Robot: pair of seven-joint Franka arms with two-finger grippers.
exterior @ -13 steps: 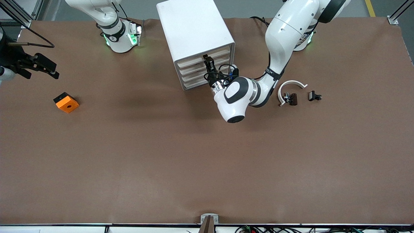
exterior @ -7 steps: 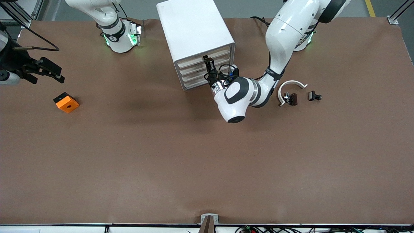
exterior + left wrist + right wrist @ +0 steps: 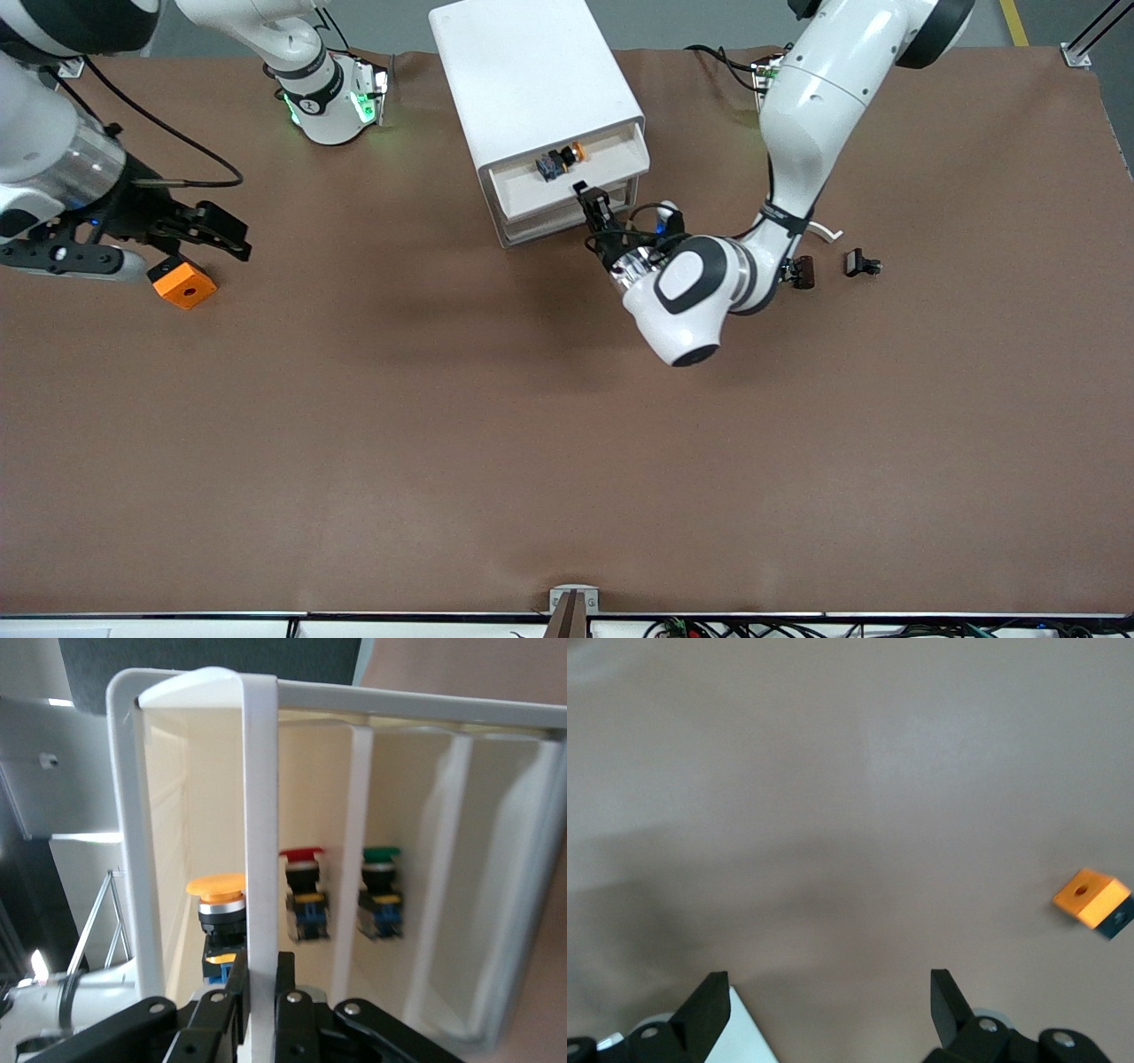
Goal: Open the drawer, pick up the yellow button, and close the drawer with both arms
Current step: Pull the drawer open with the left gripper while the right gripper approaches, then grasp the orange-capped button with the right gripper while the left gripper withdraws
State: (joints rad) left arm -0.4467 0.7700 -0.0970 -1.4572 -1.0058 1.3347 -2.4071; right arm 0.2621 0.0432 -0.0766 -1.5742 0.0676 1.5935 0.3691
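One button [image 3: 560, 160] with an orange-yellow cap lies in the pulled-out top drawer [image 3: 576, 168] of your white cabinet [image 3: 523, 71]. Your left gripper [image 3: 592, 202] is clamped on that drawer's front. Your right gripper [image 3: 217, 235] hangs fully spread above the orange block [image 3: 184, 285].

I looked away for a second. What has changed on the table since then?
The left gripper, shut on the top drawer's front, has pulled it open toward the front camera, uncovering the button. The right gripper, open, has swung in over the table near the orange block. The cabinet, block and black clips stayed put.
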